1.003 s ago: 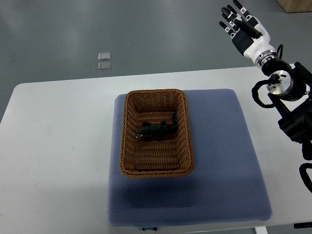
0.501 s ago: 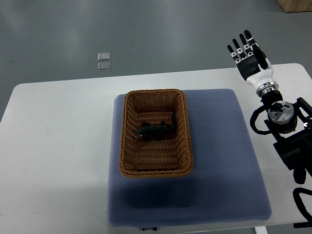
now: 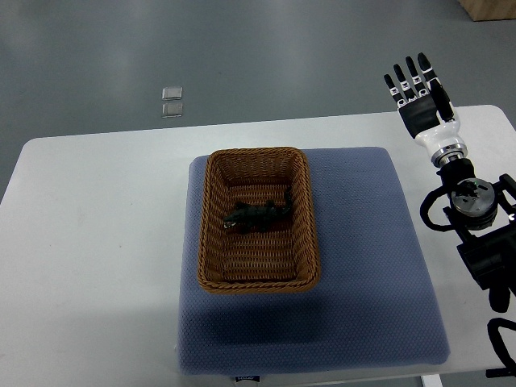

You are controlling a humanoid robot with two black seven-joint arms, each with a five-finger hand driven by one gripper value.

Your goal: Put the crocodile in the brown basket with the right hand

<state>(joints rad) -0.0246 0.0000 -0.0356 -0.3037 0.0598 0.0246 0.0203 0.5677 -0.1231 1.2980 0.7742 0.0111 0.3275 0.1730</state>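
A dark green toy crocodile (image 3: 258,215) lies inside the brown wicker basket (image 3: 213,234), near its middle. The basket rests on a blue-grey mat (image 3: 371,266). My right hand (image 3: 419,90) is far off to the right, above the table's back edge, fingers straight and spread, holding nothing. Its arm (image 3: 472,218) runs down the right edge of the picture. The left arm does not show.
The mat lies on a white table (image 3: 97,242). Two small clear squares (image 3: 172,101) sit on the grey floor behind the table. A brown box corner (image 3: 490,8) shows at the top right.
The right hand has drawn down and slightly right, from the top right corner toward the table's back edge, and turned more upright. The crocodile and basket have not moved.
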